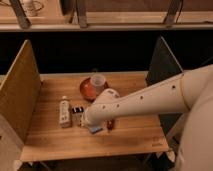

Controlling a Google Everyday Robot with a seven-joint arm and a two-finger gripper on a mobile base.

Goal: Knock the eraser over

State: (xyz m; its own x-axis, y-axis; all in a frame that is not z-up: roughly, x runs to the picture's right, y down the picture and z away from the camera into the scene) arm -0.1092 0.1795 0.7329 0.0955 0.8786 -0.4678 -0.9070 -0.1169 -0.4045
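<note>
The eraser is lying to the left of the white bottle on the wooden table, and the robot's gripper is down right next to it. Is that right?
Not quite. The camera view shows the eraser to the right of the white bottle, not the left. Both are on the wooden table, but the gripper is still well above it, not down right beside the eraser.
</note>
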